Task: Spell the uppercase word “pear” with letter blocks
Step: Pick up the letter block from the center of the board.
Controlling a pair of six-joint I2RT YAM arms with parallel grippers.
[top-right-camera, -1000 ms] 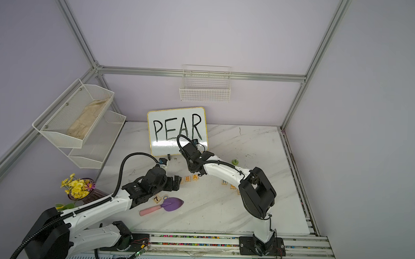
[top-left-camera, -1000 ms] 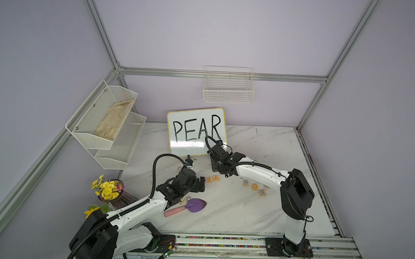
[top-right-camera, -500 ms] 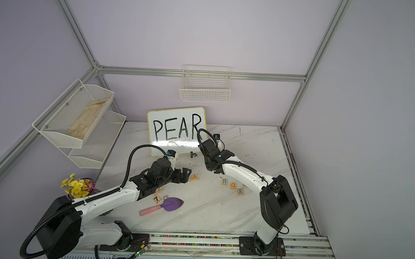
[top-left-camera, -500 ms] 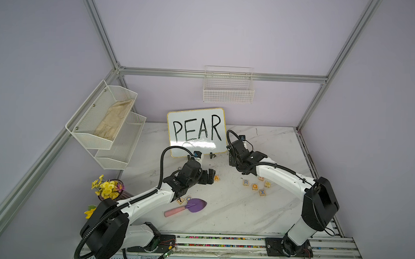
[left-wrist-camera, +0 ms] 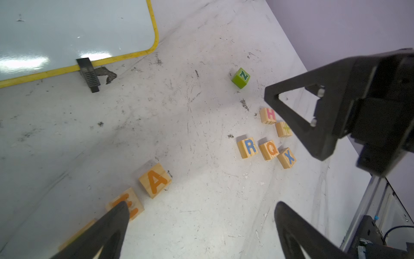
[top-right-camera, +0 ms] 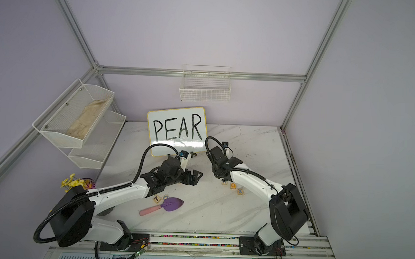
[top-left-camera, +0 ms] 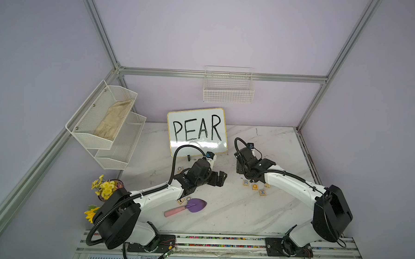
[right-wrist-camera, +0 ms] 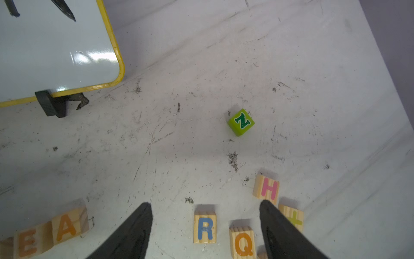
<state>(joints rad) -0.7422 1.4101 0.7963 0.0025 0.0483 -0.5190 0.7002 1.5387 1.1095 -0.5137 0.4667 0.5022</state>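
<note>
Right claw (right-wrist-camera: 205,203) wide (empty), near R block (right-wrist-camera: 205,229), left claw (left-wrist-camera: 201,205) wide, beside E block (left-wrist-camera: 133,198)

black marker word and lettered cubes
the whiteboard (top-left-camera: 196,132) at the back edge of the surface (top-left-camera: 234,208) reads "pear". the wooden cubes show: e cube (left-wrist-camera: 125,206) and a cube (left-wrist-camera: 155,180) in orange, r cube (left-wrist-camera: 248,147) in blue, q cube (left-wrist-camera: 269,149) in orange, x cube (left-wrist-camera: 287,157) in blue, h cube (left-wrist-camera: 268,115) in pink, plus cube (right-wrist-camera: 293,218) with a yellow-green "+". the green cube (left-wrist-camera: 241,77) bears a dark green "n".
</note>
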